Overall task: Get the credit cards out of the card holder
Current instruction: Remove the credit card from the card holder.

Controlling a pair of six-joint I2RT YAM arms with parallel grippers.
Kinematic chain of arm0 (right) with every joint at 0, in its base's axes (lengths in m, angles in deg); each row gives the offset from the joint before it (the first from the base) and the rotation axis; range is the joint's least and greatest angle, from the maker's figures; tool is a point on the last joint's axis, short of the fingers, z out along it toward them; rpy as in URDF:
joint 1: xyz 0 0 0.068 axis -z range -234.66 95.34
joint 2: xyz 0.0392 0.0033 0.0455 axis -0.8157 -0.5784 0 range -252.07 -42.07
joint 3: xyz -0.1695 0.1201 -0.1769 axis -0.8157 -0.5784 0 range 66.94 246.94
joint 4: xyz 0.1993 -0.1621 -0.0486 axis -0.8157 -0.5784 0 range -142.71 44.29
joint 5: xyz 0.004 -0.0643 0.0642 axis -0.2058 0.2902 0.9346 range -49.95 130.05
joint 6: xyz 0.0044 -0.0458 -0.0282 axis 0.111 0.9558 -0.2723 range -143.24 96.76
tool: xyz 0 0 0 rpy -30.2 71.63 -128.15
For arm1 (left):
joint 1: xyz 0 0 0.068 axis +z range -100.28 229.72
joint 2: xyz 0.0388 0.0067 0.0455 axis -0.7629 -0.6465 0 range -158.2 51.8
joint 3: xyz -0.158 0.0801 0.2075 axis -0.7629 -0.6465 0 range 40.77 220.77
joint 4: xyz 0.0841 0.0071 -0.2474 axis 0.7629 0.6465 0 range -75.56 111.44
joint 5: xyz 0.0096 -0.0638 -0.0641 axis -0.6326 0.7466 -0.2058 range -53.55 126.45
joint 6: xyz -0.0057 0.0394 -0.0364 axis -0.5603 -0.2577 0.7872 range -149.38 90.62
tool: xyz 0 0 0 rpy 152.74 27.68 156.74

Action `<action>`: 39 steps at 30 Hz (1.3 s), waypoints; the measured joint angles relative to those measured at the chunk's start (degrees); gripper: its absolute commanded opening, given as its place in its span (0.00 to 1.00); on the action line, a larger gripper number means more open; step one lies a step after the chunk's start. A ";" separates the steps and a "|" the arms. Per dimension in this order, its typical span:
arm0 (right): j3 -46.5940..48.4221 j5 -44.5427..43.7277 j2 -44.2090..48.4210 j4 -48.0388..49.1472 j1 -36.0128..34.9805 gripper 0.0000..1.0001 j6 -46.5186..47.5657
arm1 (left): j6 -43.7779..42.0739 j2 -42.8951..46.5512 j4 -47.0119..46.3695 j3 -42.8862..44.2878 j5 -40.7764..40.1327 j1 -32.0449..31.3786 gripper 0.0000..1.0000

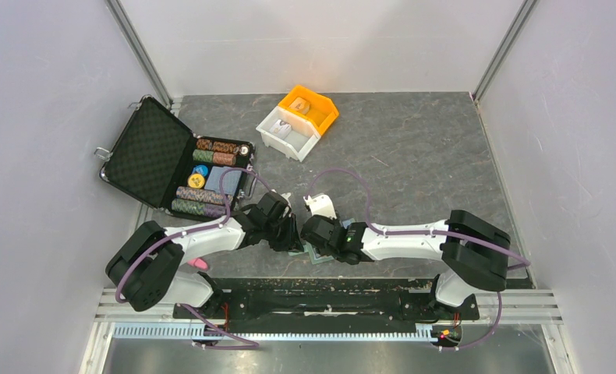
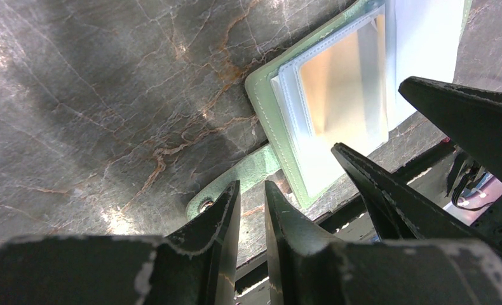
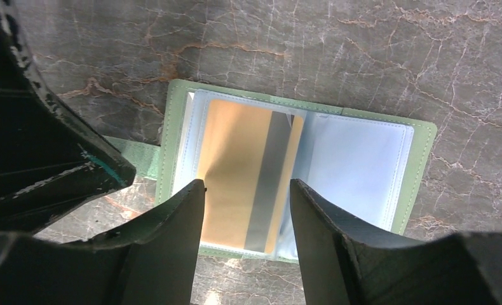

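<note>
The pale green card holder [image 3: 420, 159] lies open on the dark marble table, near the front edge, under both grippers [image 1: 314, 254]. An orange-tan credit card [image 3: 242, 159] with a grey stripe sits in the left clear pocket. The right pocket [image 3: 356, 165] looks pale and I cannot tell what it holds. My right gripper [image 3: 245, 190] hangs open over the card's lower end, one finger on each side. My left gripper [image 2: 251, 185] stands at the holder's side tab [image 2: 248, 171], its jaws a narrow gap apart, with only table showing between them.
An open black foam-lined case [image 1: 164, 160] with rows of poker chips [image 1: 215, 152] stands at the back left. An orange bin [image 1: 311, 105] and a white bin [image 1: 288, 134] sit at the back middle. The table's front edge and a black rail [image 1: 320, 288] lie just in front of the holder.
</note>
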 measured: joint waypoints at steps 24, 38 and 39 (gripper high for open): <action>0.20 1.46 -1.70 0.57 -0.33 0.67 -0.63 | 0.02 0.26 -0.83 -0.59 0.02 0.02 0.27; 0.20 0.87 -2.03 0.68 -1.66 0.66 -0.70 | 0.04 0.28 -0.90 -0.63 0.00 0.02 0.27; 0.20 0.79 -2.05 0.63 -1.73 0.66 -0.70 | 0.04 0.31 -0.90 -0.63 0.00 0.02 0.27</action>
